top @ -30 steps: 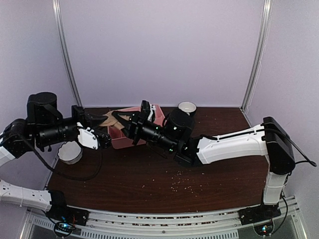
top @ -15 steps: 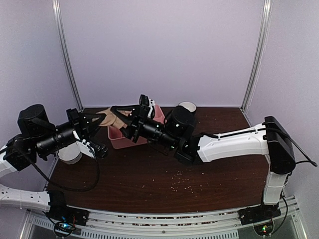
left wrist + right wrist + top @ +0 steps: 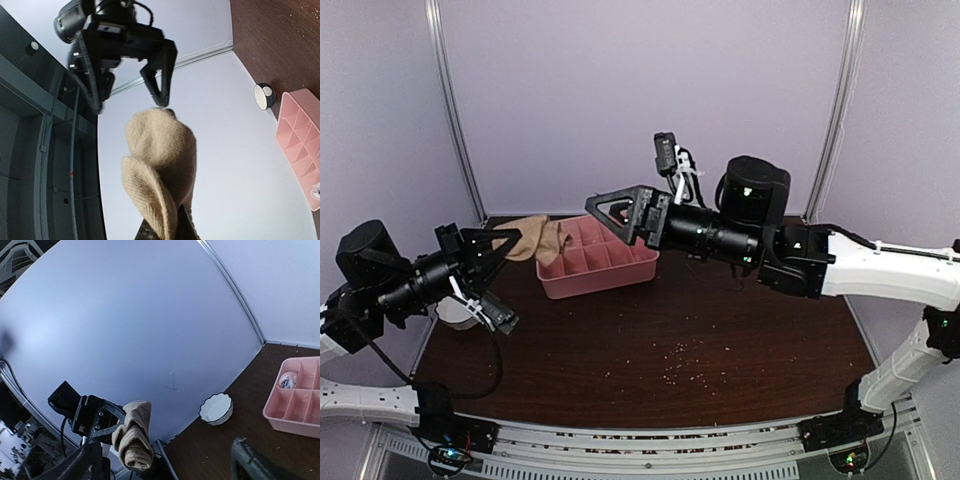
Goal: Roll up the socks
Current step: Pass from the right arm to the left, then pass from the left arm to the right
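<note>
Masking most of left gripper (image 3: 512, 243): tan sock (image 3: 159, 160)

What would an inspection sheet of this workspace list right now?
Surface: brown table, crumbs scattered near the middle.
Job's things: tan sock held in the air by the left end effector; a patterned bundle, likely the other sock, in a tray compartment.
Clutter: pink tray; white bowl by the left edge.
End effectors: left shut on the tan sock; right end effector open, empty, raised.
Cables: black cable looping under the left arm.
Surroundings: lilac walls, metal posts.
</note>
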Robot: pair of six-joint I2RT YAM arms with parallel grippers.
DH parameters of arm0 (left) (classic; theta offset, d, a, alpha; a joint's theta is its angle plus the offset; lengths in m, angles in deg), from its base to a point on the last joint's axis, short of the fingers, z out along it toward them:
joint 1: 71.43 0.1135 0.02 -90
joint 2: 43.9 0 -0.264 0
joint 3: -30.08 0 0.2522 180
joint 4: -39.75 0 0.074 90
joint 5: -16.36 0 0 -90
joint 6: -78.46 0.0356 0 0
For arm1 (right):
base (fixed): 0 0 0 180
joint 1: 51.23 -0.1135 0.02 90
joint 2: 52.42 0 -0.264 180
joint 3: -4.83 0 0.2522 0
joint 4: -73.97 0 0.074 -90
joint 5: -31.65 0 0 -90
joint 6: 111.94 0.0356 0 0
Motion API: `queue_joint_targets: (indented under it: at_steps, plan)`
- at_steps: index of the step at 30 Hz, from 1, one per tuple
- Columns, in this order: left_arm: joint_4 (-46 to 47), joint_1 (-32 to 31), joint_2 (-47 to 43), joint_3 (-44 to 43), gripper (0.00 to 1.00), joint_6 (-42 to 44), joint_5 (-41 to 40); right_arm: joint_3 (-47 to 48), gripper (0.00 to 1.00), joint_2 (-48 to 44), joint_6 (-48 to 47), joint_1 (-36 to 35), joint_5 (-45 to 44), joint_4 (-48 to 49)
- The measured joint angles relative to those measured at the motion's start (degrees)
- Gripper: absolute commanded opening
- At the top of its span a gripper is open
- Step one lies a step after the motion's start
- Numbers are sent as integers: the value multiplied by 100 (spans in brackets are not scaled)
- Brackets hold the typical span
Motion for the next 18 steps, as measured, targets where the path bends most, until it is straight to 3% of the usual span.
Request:
queue_joint_targets:
  at_steps: [3, 7, 10, 18]
  plan:
    - [173, 0, -181, 396, 0, 529, 197, -120, 100, -540, -1102, -107, -417, -282]
    - [227, 0, -354, 881, 0, 981, 538, 28, 100, -704, -1709, -85, -26, -522]
    - [262, 0, -411, 1078, 0, 981, 765, 726, 93, -243, -1912, -63, 557, -962]
    - [424, 0, -437, 1207, 0, 981, 1154, 894, 86, 597, -1792, -142, 2092, -1928]
